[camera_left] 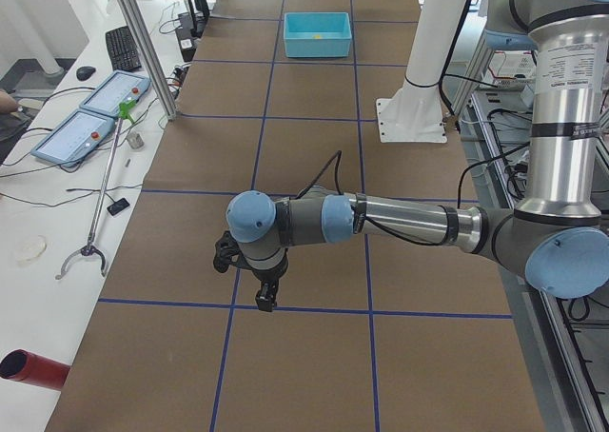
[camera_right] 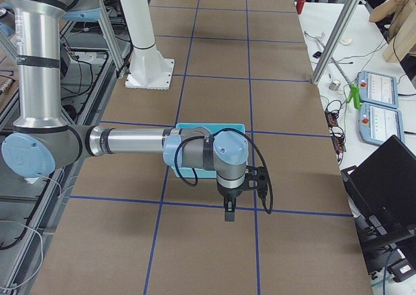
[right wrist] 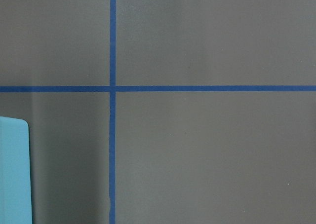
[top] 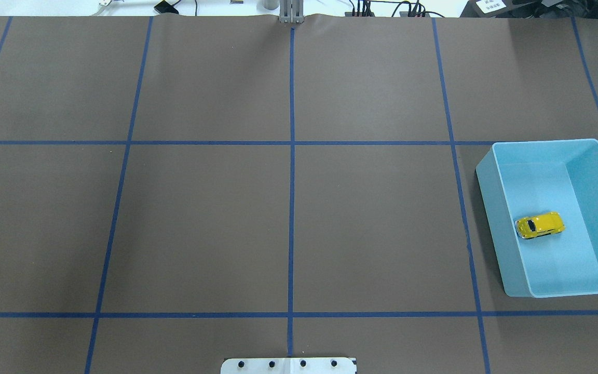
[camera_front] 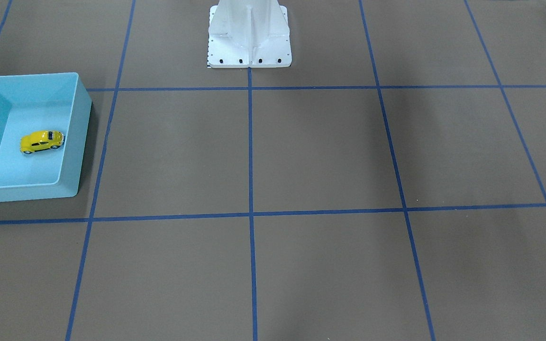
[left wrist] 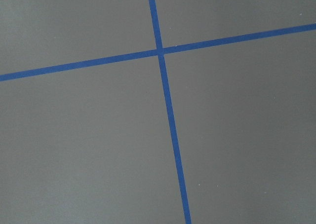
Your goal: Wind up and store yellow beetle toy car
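Note:
The yellow beetle toy car point(camera_front: 41, 141) stands on its wheels inside the light blue bin point(camera_front: 76, 142), close to one long wall. The overhead view shows the car point(top: 539, 225) in the bin point(top: 491, 218) at the right edge. My left gripper point(camera_left: 265, 294) shows only in the exterior left view, hanging over bare table far from the bin point(camera_left: 318, 34); I cannot tell whether it is open or shut. My right gripper point(camera_right: 229, 212) shows only in the exterior right view, just past the bin point(camera_right: 195, 125); its state is also unclear. A bin corner point(right wrist: 14, 169) shows in the right wrist view.
The brown table is crossed by a grid of blue tape lines point(top: 291, 156). The white robot pedestal point(camera_front: 249, 38) stands at the table's middle edge. A side desk holds tablets point(camera_left: 100, 108) and a grabber tool point(camera_left: 95, 213).

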`<control>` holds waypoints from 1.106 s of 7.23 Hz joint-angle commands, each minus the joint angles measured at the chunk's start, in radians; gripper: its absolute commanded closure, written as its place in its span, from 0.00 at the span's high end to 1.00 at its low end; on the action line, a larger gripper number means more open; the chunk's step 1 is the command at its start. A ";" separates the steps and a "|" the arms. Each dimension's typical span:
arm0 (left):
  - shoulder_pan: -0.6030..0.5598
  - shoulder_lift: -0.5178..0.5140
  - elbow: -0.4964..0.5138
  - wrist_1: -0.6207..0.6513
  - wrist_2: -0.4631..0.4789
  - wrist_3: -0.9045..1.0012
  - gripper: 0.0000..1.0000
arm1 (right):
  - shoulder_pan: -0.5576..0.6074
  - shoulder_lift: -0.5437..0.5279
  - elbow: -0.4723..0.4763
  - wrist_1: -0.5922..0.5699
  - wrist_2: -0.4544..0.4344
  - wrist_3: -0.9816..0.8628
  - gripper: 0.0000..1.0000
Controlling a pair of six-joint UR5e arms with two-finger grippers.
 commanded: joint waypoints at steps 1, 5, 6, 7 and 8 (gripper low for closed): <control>0.000 0.000 0.000 0.000 0.000 0.000 1.00 | -0.073 0.002 -0.010 0.003 -0.010 0.002 1.00; 0.000 0.000 0.000 0.001 0.000 0.000 1.00 | -0.088 0.005 -0.005 0.003 0.001 0.008 1.00; 0.000 0.000 0.000 0.000 0.000 0.000 1.00 | -0.089 0.007 -0.005 0.003 0.001 0.008 1.00; 0.000 0.000 0.000 0.001 0.000 0.000 1.00 | -0.088 0.006 -0.010 0.003 0.002 0.008 1.00; 0.000 0.000 0.000 0.000 -0.003 0.002 1.00 | -0.088 0.006 -0.010 0.003 0.002 0.008 1.00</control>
